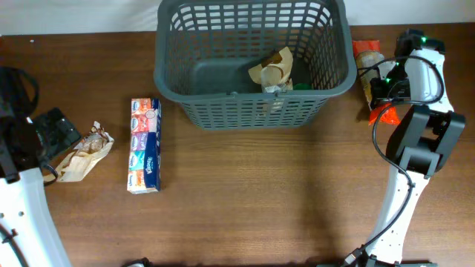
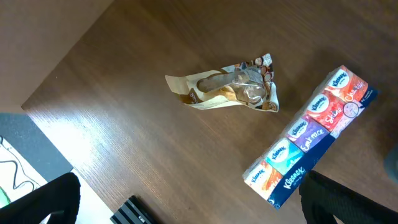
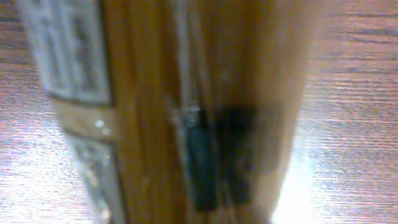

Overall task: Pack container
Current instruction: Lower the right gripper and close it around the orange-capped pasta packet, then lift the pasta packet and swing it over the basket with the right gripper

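Basket (image 1: 252,111) stands upright at the far middle of the surface (image 1: 260,193), open side up. Inside it, towards its right, lies a tan packet (image 1: 273,70) with something green beside it.

Left hand (image 2: 186,199) hangs over the left end of the surface, fingers spread wide, holding nothing. Below it lie a crumpled snack packet (image 2: 227,90) and, near it but not touching, a long tissue pack (image 2: 311,134). Both are left of the basket.

Right hand (image 1: 380,83) is down over an orange packet (image 1: 366,55), which lies just right of the basket, outside it. Its wrist view is filled by blurred brown wrapper. How far the fingers stand apart, and whether they grip, I cannot tell.
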